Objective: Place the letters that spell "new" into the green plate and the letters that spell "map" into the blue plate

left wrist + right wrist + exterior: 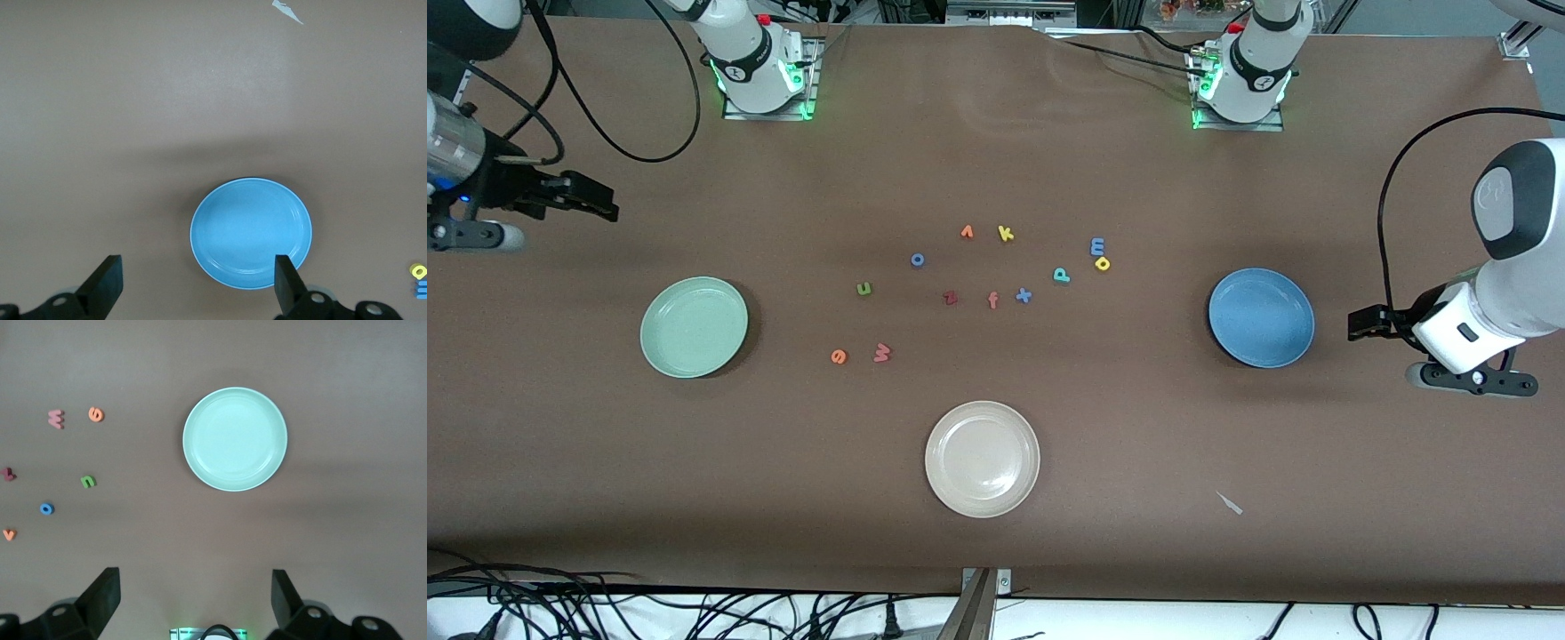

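Observation:
The green plate [694, 326] [235, 439] lies toward the right arm's end, the blue plate [1261, 317] [251, 233] toward the left arm's end; both hold nothing. Between them lie the olive "n" [863, 288] [88, 481], orange "e" [839, 356] [96, 415], red "w" [882, 352] [56, 419], light blue "m" [1097, 245] [420, 289], yellow "a" [1103, 263] [418, 271] and teal "p" [1061, 275]. My right gripper [596, 200] [193, 577] hangs open over the table's right-arm end. My left gripper [1365, 322] [198, 263] hangs open beside the blue plate. Neither holds anything.
A cream-white plate [982, 458] sits nearest the front camera. Other letters lie among the task's: a blue "o" [917, 260], orange "v" [967, 232], yellow "k" [1006, 233], dark red "z" [950, 298], salmon "f" [992, 300], blue "x" [1024, 295]. A white scrap [1230, 503] lies near the front edge.

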Tool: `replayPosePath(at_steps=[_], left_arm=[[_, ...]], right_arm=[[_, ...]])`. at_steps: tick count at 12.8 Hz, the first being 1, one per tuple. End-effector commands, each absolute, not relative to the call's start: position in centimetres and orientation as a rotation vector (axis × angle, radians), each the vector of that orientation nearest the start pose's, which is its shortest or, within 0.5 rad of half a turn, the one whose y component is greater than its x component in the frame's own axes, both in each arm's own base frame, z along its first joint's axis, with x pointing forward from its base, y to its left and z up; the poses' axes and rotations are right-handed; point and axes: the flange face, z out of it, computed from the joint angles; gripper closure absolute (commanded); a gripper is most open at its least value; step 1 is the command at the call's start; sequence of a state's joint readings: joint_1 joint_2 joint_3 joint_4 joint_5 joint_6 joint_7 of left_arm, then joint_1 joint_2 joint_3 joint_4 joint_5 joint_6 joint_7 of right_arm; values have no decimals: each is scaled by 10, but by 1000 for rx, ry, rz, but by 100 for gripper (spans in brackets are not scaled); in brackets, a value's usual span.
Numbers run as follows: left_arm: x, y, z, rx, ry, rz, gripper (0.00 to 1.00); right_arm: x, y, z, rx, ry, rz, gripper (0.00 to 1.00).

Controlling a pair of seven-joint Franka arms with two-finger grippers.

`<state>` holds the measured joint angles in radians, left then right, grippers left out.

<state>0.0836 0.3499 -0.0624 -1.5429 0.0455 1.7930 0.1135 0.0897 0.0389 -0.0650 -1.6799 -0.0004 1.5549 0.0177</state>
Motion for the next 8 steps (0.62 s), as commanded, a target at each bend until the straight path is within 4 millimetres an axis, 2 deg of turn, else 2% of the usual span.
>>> replayPosePath(at_steps=[1,3,5,7,8], left_arm=[[652,14,444,-3140,152,151,0],[651,10,438,-3143,158,170,0],[649,-1,435,-3145,116,185,0],[644,-26,429,-3161,65,247,0],[641,-37,427,-3188,26,276,0]], right_arm=[[574,36,503,-3113,-87,381,0],[588,62,472,-3101,-106,380,0],[601,99,436,-3131,41,342,0],[610,138,402,-3149,156,293,0],[614,150,388,-3151,199,270,0]])
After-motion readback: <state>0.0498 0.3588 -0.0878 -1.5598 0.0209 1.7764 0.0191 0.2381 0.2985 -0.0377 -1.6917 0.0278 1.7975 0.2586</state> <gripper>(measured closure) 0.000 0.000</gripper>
